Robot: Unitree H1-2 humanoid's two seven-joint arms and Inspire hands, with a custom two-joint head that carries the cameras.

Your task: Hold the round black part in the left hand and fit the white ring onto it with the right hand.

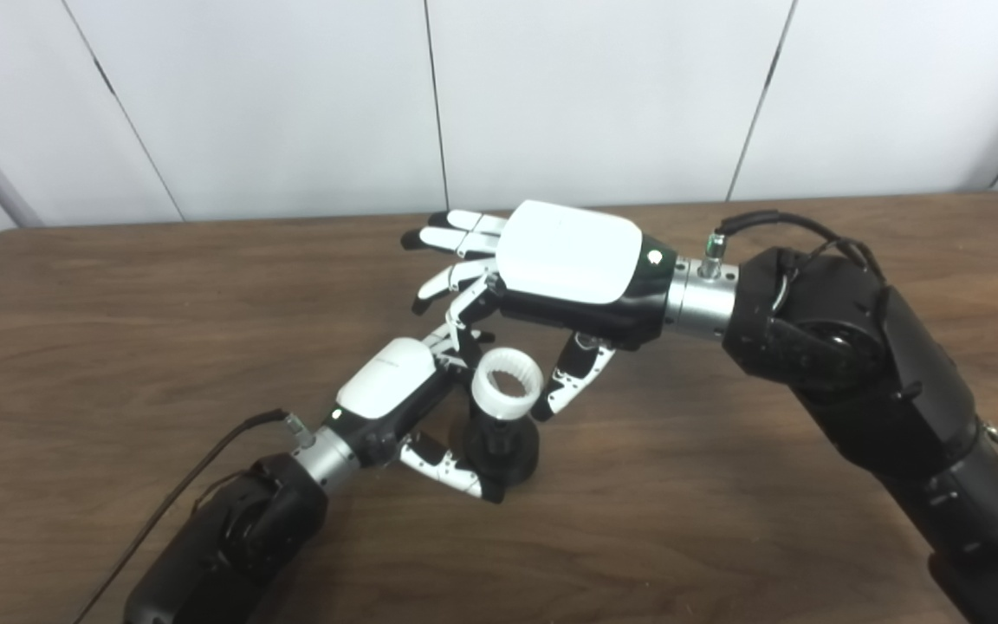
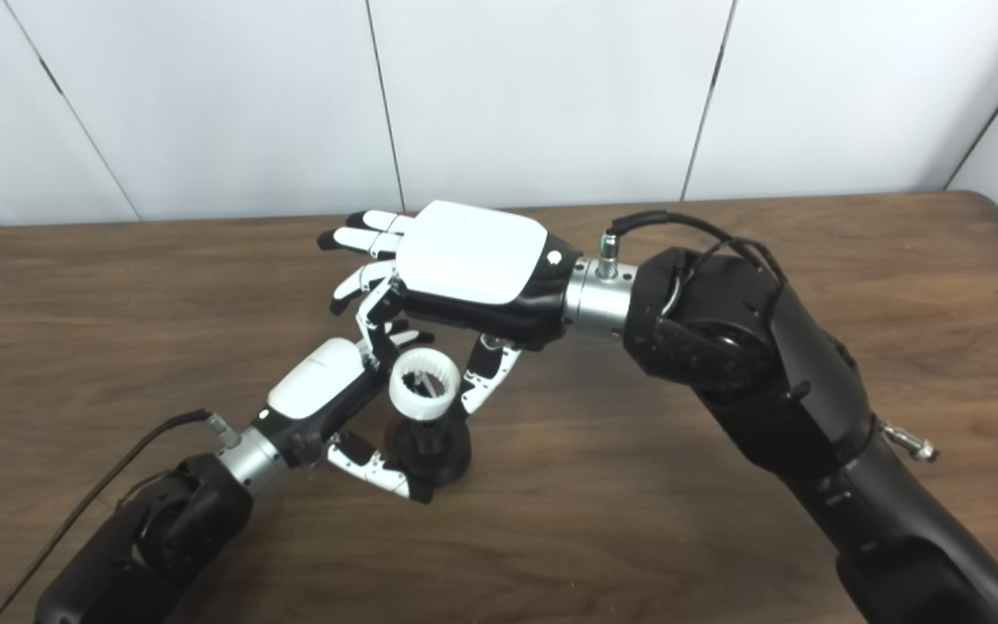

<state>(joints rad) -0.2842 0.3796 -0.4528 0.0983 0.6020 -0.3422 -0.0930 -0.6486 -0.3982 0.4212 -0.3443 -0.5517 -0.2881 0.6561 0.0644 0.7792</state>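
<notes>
**Ring held over black part, both hands close in**

Right forearm fills your near-right corner, black housing w/ a cable looped over the wrist. Follow it up-left to the right hand (image 1: 570,264): white back plate facing up, two fingers stretched out flat toward the far-left, close together. Its thumb (image 1: 570,381) hangs down just beside the white ring (image 1: 508,385), on the ring's right side; a bent finger comes down on the ring's left-rear. Between them they hold the ring.

Left hand (image 1: 395,394) comes in from bottom-left, low over the wooden table (image 1: 118,347). It's wrapped around the round black part (image 1: 502,446): thumb curled under the front of the base, other fingers behind it, mostly hidden by the ring.

Black part stands upright, flared base on or just above the tabletop, approx centre of table. Toothed white ring is held above its neck, opening tilted toward you. It isn't seated yet.
</notes>
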